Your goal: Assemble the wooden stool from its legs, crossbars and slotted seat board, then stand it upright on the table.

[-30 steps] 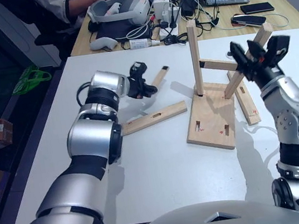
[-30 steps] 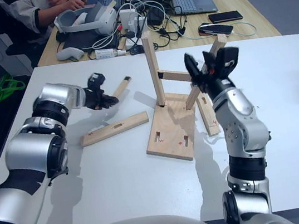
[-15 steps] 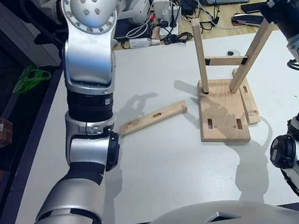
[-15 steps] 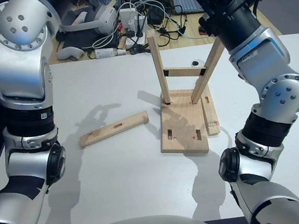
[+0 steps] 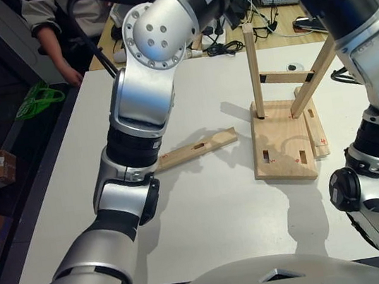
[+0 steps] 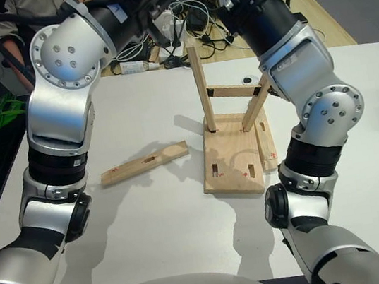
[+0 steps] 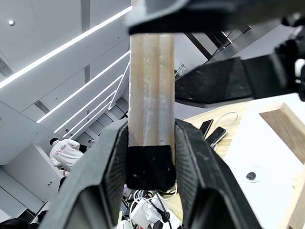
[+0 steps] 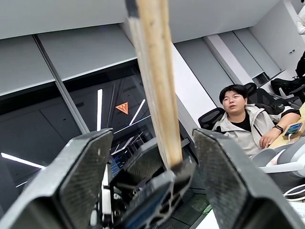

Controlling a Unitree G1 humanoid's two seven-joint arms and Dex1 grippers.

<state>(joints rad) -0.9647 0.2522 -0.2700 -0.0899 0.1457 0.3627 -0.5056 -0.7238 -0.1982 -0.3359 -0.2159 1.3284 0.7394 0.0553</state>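
White tabletop (image 5: 206, 204) spreads across your head view, with the slotted seat board (image 5: 281, 160) lying flat right of centre. 1 upright leg (image 5: 253, 68) and 1 tilted leg (image 5: 313, 84) rise from it, joined by a crossbar (image 5: 283, 76), and a loose leg (image 5: 194, 148) lies left of the board. Your left gripper (image 7: 150, 162) is clenched on a black-tipped wooden stick (image 7: 151, 71), which passes untouched between your right gripper's (image 8: 155, 138) spread fingers.

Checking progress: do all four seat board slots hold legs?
No: the upright leg and the tilted leg stand in the seat board, but its two near slots are empty.
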